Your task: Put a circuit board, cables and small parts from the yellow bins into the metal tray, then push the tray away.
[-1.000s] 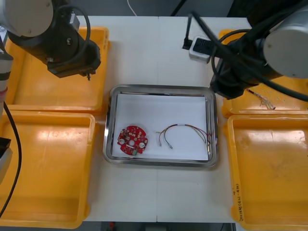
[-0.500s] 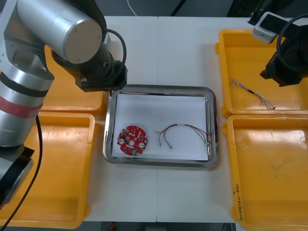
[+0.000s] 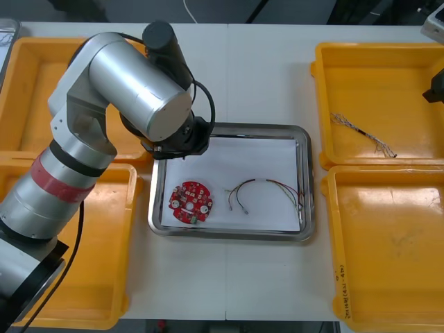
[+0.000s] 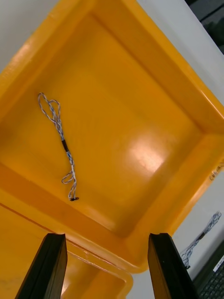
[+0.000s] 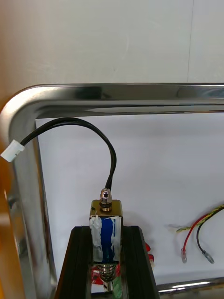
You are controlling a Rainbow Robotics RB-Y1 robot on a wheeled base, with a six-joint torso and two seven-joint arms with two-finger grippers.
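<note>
My left gripper (image 5: 107,232) is shut on a small metal part (image 5: 106,208) with a blue and white body. A black cable (image 5: 95,127) ending in a white plug (image 5: 12,151) loops from the part over the metal tray's rim (image 5: 116,96). In the front view the left arm (image 3: 149,97) covers the far-left corner of the tray (image 3: 236,127). On the tray's white inside lie a round red circuit board (image 3: 191,202) and a red and yellow cable (image 3: 265,189). My right gripper (image 4: 106,236) is open above a bin holding a twisted blue and white cable (image 4: 59,140).
Yellow bins flank the tray: two on the left (image 3: 41,104) (image 3: 62,243) and two on the right (image 3: 378,76) (image 3: 388,243). The twisted cable (image 3: 361,132) lies in the upper right bin. The right arm (image 3: 437,84) sits at the table's right edge.
The left arm has swung from the upper left bin to the tray's corner, carrying the small part. The right arm has drawn back to the right, still over the upper right bin.
</note>
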